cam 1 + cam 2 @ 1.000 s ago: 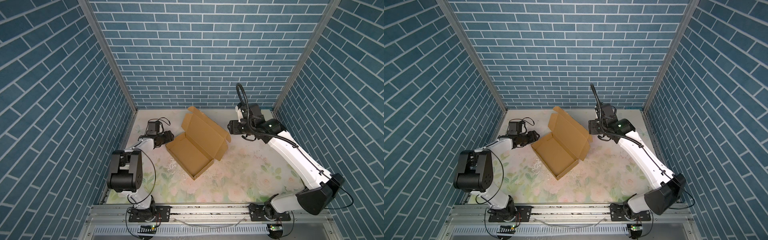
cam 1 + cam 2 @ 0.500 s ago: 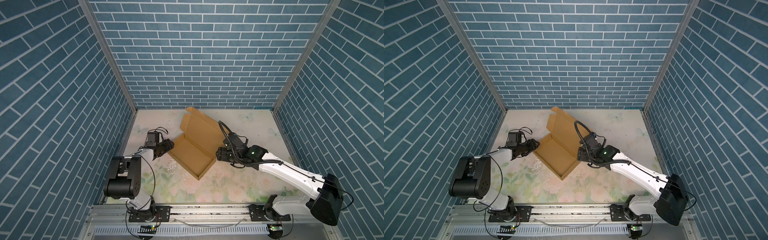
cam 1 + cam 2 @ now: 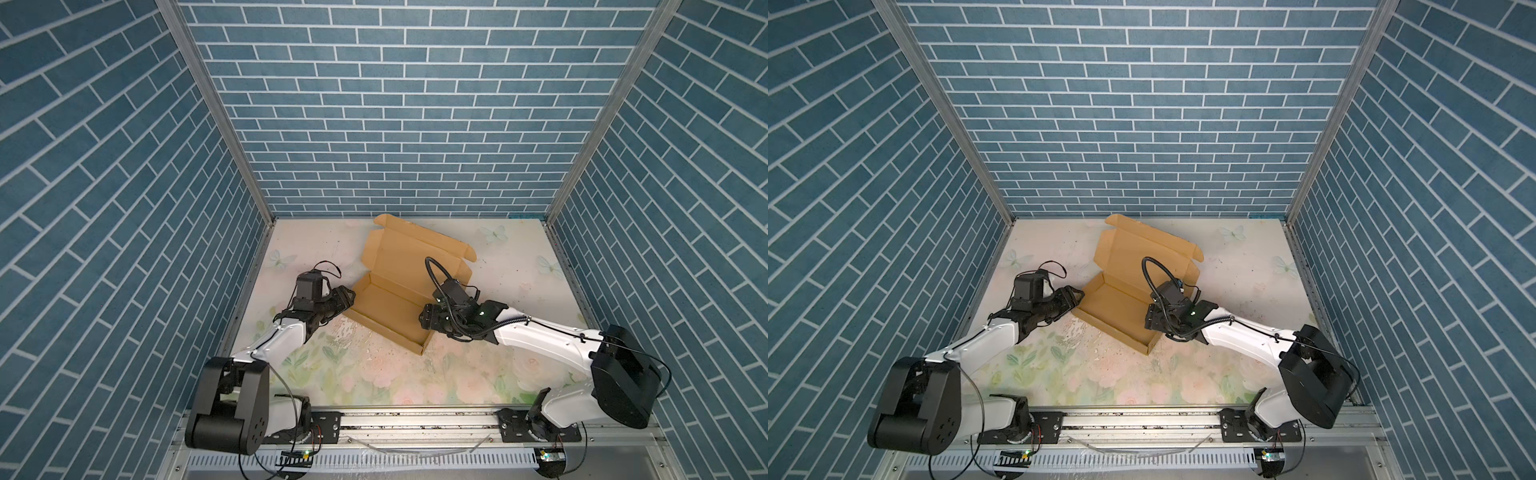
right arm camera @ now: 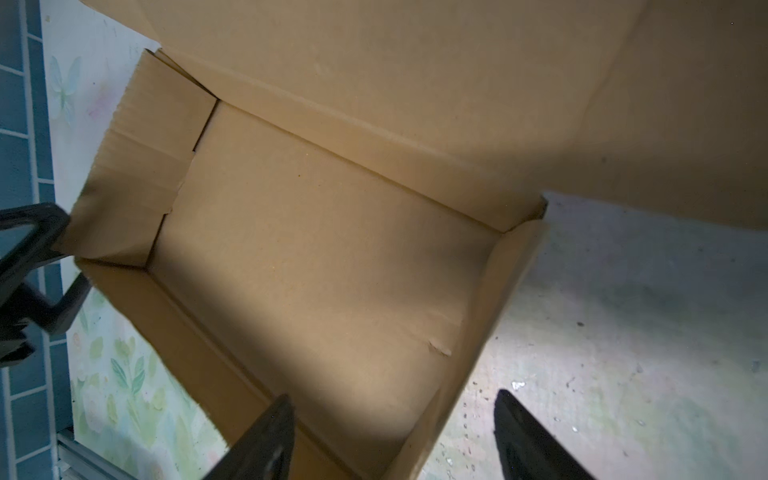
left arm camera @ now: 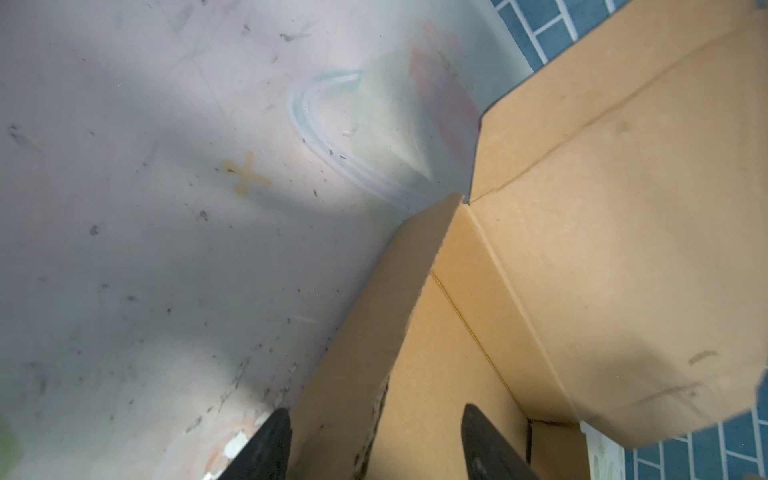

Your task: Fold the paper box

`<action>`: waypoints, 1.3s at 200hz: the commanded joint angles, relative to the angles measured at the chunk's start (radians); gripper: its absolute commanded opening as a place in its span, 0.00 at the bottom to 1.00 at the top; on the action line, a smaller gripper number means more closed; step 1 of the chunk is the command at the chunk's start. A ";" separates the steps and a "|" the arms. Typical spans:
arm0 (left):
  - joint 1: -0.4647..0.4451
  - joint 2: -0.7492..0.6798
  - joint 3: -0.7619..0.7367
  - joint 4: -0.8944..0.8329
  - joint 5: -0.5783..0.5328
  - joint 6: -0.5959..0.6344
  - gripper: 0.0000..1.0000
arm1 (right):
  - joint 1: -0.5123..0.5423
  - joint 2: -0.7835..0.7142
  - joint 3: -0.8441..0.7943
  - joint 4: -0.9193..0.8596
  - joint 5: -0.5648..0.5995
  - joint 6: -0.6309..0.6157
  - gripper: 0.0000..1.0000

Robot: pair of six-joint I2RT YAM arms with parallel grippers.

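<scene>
**Figure: both claws at the box ends.** Your left claw (image 3: 347, 297) has its jaws apart and stands astride one short end wall of the tan-brown corrugated cardboard mailer box (image 3: 390, 307). In the left wrist view, one dark finger (image 5: 274, 440) sits just outside that wall. The other finger (image 5: 482, 440) hangs inside, over the tray floor and clear of the cardboard, so nothing is clamped.

Your right claw (image 3: 426, 320) is spread wide across the opposite end wall. In the right wrist view, one finger (image 4: 270, 436) is above the tray floor and the other finger (image 4: 523, 432) is above the bare surface; it grips nothing either.

The box lies between your two claws on the pale floral-printed surface (image 3: 395, 374). Its hinged cardboard lid (image 3: 415, 253) is raised and tilted, beyond both claws, on the side toward the blue brick-patterned back wall (image 3: 407, 124).
</scene>
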 commanded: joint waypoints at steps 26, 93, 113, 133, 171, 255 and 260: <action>-0.010 -0.011 0.027 -0.162 -0.023 0.050 0.66 | -0.061 0.025 -0.112 0.097 -0.022 -0.048 0.74; -0.067 -0.010 0.032 -0.191 -0.031 0.037 0.66 | -0.124 0.032 -0.140 0.095 -0.045 -0.148 0.71; -0.102 -0.007 0.034 -0.190 -0.037 0.016 0.66 | -0.137 0.049 -0.113 0.084 -0.040 -0.184 0.71; -0.133 -0.013 0.038 -0.188 -0.037 0.002 0.66 | -0.155 0.065 -0.091 0.073 -0.039 -0.216 0.71; -0.137 -0.083 0.026 -0.206 -0.038 0.008 0.66 | -0.171 0.061 -0.041 -0.013 -0.029 -0.290 0.71; 0.002 -0.149 0.058 -0.203 -0.032 0.137 0.69 | -0.218 -0.007 0.058 -0.169 -0.173 -0.334 0.76; 0.002 -0.131 0.051 -0.166 -0.034 0.135 0.69 | -0.219 -0.005 0.063 -0.168 -0.182 -0.335 0.76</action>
